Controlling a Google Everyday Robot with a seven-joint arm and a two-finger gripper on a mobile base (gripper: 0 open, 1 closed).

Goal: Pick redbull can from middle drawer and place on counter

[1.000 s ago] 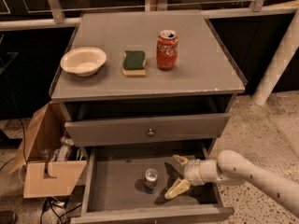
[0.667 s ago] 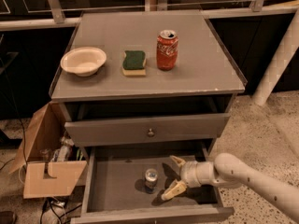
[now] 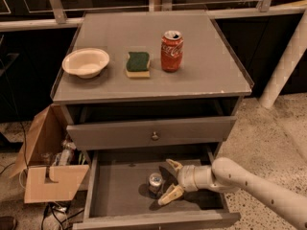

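Note:
The redbull can (image 3: pixel 155 181) stands upright on the floor of the open middle drawer (image 3: pixel 120 190), seen from above with its silver top showing. My gripper (image 3: pixel 171 180) reaches into the drawer from the right and is open. One finger sits behind the can's right side and the other in front of it, so the can stands just left of the fingertips, not held. The counter (image 3: pixel 206 66) is the grey cabinet top above.
On the counter stand a red Coca-Cola can (image 3: pixel 171 51), a green-and-yellow sponge (image 3: pixel 138 63) and a pale bowl (image 3: pixel 86 62). The drawer above, with a round knob (image 3: pixel 154 136), is slightly out. An open cardboard box (image 3: pixel 48 162) sits on the floor to the left.
My gripper has slid left inside the drawer, toward the can, and its open fingers now reach the can's right side.

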